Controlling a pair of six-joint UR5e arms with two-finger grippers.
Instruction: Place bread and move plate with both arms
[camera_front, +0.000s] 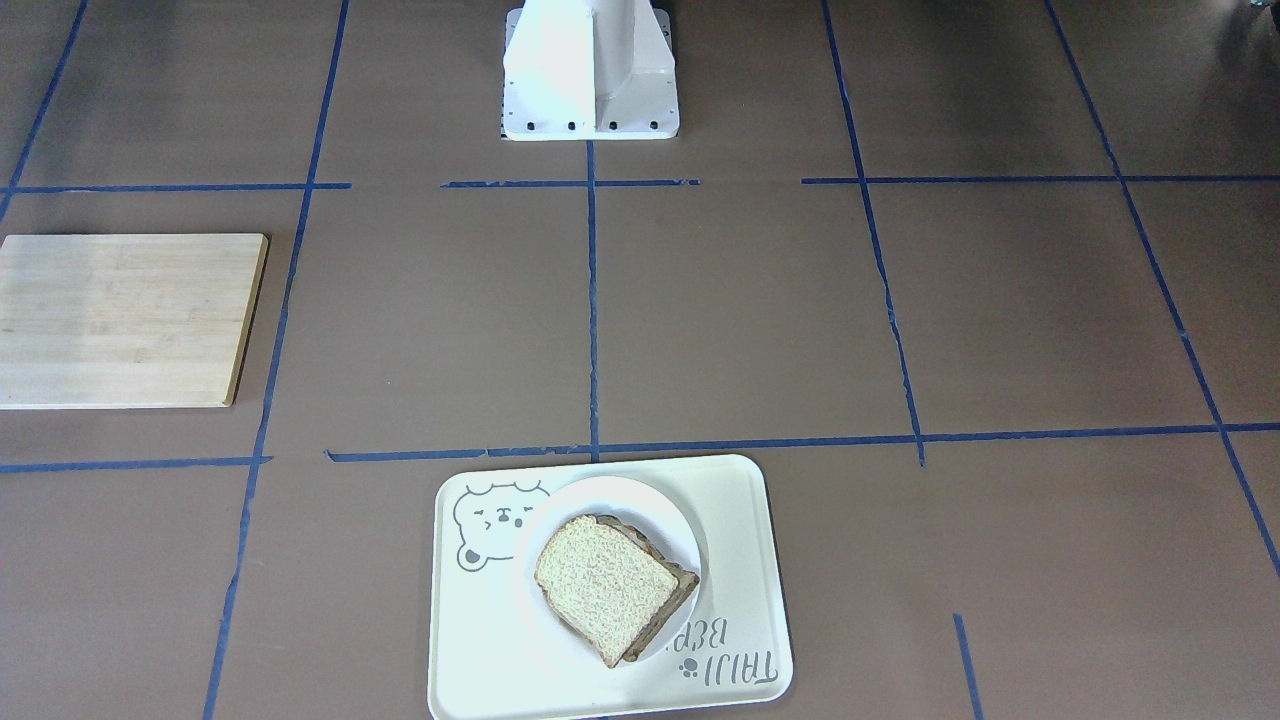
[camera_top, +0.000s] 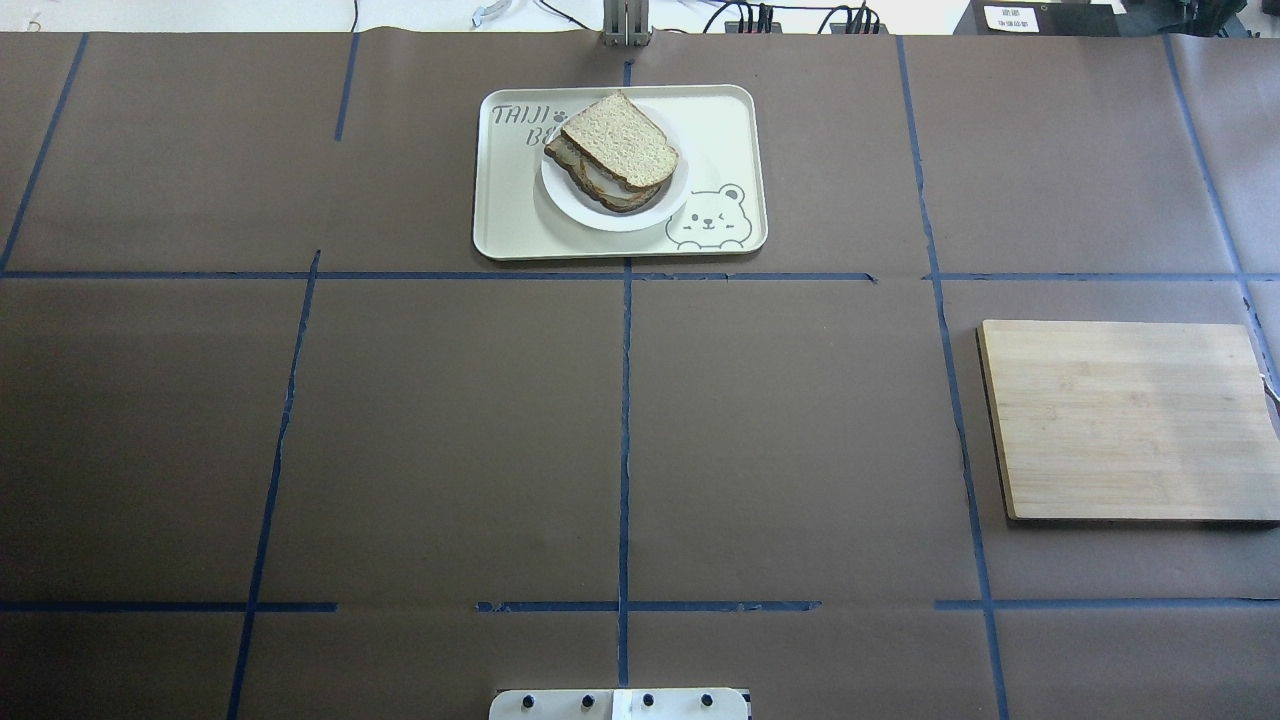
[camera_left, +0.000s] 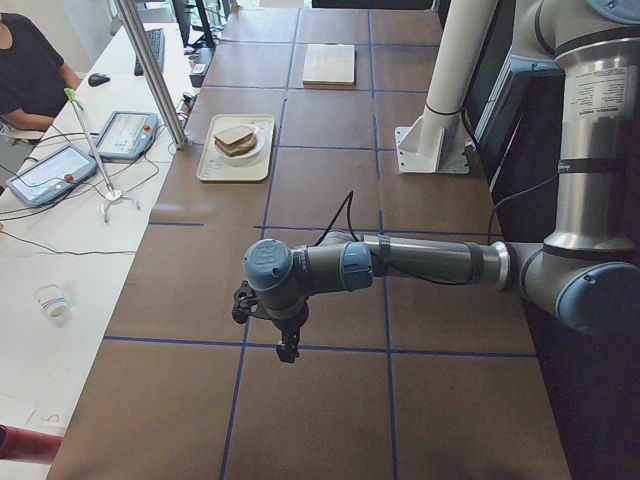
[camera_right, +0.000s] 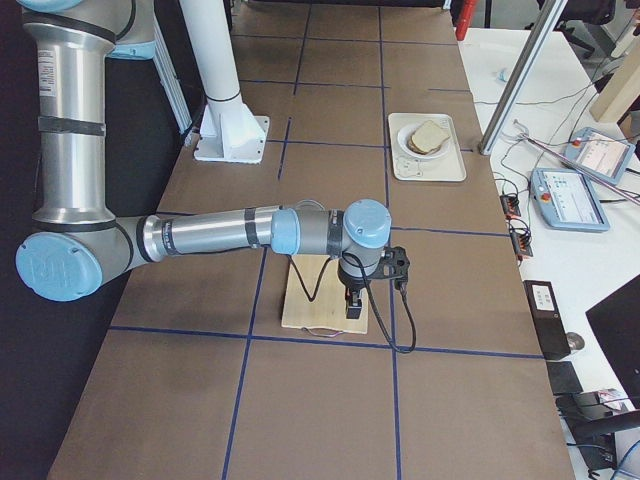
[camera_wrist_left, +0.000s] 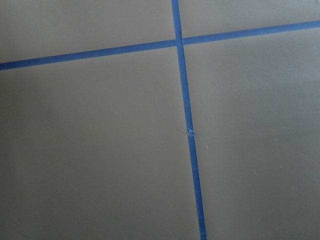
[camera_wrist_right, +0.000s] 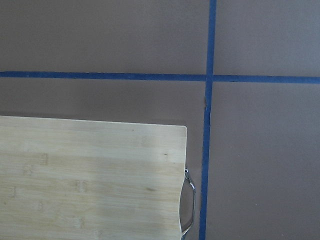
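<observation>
The plain bread (camera_front: 605, 580) lies on top of another slice on the small white plate (camera_front: 610, 492), which sits on the cream bear tray (camera_front: 480, 640). In the overhead view the bread (camera_top: 620, 140), plate (camera_top: 640, 215) and tray (camera_top: 510, 210) are at the far centre. My left gripper (camera_left: 288, 350) shows only in the exterior left view, hanging over bare table far from the tray. My right gripper (camera_right: 353, 310) shows only in the exterior right view, above a wooden board. I cannot tell whether either is open or shut.
A bamboo cutting board (camera_top: 1125, 420) with a metal handle (camera_wrist_right: 189, 207) lies on the robot's right side. The white robot base (camera_front: 590, 70) stands at the table's near edge. Blue tape lines (camera_wrist_left: 187, 125) grid the brown table. Operators' desks line the far side.
</observation>
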